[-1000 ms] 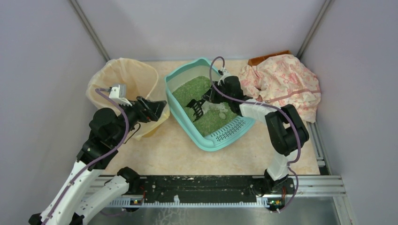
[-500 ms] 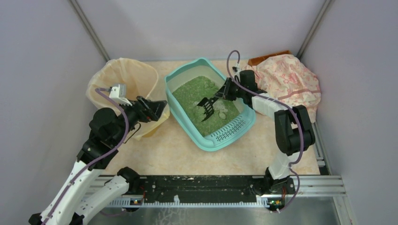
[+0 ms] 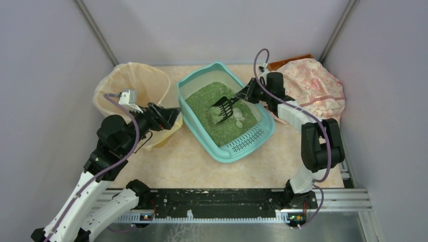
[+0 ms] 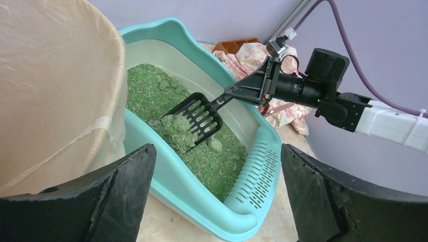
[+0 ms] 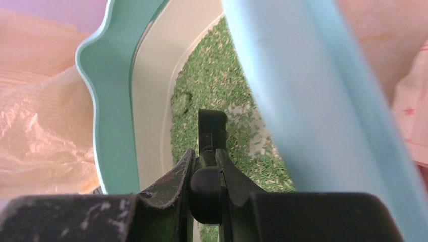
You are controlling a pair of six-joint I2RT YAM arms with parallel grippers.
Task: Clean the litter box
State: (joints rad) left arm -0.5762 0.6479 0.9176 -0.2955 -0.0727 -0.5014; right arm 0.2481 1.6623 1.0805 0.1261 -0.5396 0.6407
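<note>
Green bits fill the litter box (image 3: 183, 103), which sits in the middle of the table (image 3: 181, 161), with the bin (image 3: 132, 84) touching its left wall and a pink cloth (image 3: 308, 88) near its right. The box lies on a slant, and its slotted end (image 3: 248, 137) is at the near right. My right claw (image 3: 247, 94) is squeezed tight on the handle of a black scoop (image 4: 194, 121); in the right wrist view both fingers press on that handle. The scoop is inside the box, just over the green bits, and it has a lump (image 4: 180, 124) with some loose bits on it. I cannot tell if its low edge touches the litter. The scoop's long line runs from my right claw out to the left, so it points at the bin. The bin is on the far side of the box's left wall from the scoop. I think the next job is to lift the scoop over that wall and tip it into the bin, keeping it flat so the lump does not roll off. My left claw (image 3: 169, 117) is wide open and holds nothing. It sits just beside the bin, much nearer to it than my right claw, but only the right one has the scoop.
</note>
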